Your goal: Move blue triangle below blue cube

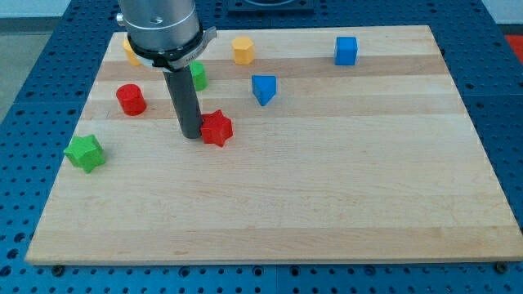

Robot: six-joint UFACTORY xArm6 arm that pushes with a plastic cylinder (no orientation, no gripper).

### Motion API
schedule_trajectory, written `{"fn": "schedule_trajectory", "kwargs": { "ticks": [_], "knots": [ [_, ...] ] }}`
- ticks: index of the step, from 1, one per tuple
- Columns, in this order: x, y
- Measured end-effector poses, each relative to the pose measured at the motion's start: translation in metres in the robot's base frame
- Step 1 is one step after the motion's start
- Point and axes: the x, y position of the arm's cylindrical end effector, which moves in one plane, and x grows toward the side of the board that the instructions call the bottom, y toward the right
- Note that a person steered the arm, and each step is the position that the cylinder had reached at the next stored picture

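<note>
Green star (85,153) nearest; tool tip (191,135) touching red star (217,128); no jaws; blue triangle (263,88) apart.

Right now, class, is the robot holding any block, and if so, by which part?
Nothing is held. My tip is a plain rod that only pushes; it stands just left of the red star, seemingly touching its side.

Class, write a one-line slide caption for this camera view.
My tip rests beside the red star, left of the blue triangle and the blue cube.
</note>
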Motion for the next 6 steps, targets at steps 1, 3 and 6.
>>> {"fn": "schedule_trajectory", "kwargs": {
  "ticks": [1,3,6],
  "knots": [
    [-0.003,-0.005],
    [-0.012,-0.012],
    [-0.069,-0.019]
  ]
}}
